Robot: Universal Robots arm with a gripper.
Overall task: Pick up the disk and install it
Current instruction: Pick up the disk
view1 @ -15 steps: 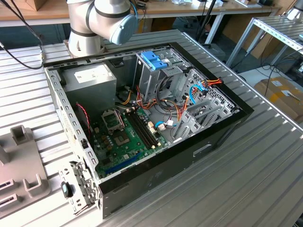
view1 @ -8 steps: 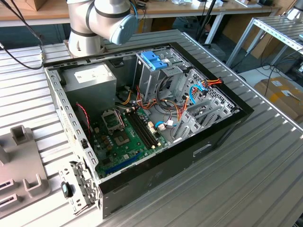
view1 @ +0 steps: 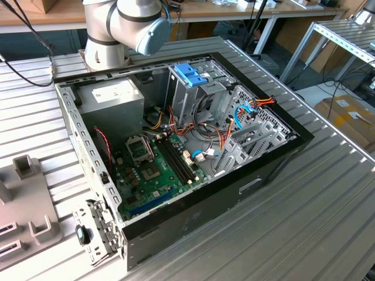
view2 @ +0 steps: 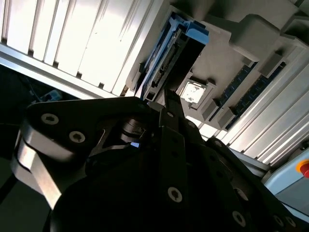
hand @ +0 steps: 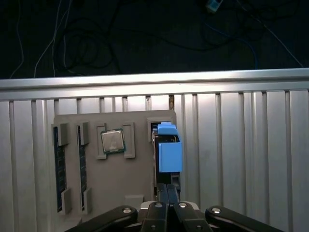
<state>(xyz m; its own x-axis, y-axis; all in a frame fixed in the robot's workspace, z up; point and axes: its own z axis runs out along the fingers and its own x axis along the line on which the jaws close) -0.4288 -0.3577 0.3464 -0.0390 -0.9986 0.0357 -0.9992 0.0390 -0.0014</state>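
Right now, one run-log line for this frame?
phase: pick | hand: at disk, contact unclear | disk: upright in grey fixture slot | install: not done

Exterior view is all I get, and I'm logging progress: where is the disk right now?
Observer: In the first wrist view the disk stands on edge in a slot of a grey holder tray lying on the slatted table.
Operator: What shares that tray?
Observer: A processor chip and two memory sticks, each in its own recess beside the disk.
Operator: And the gripper?
Observer: In both wrist views the gripper sits over the disk; I cannot tell whether they touch.
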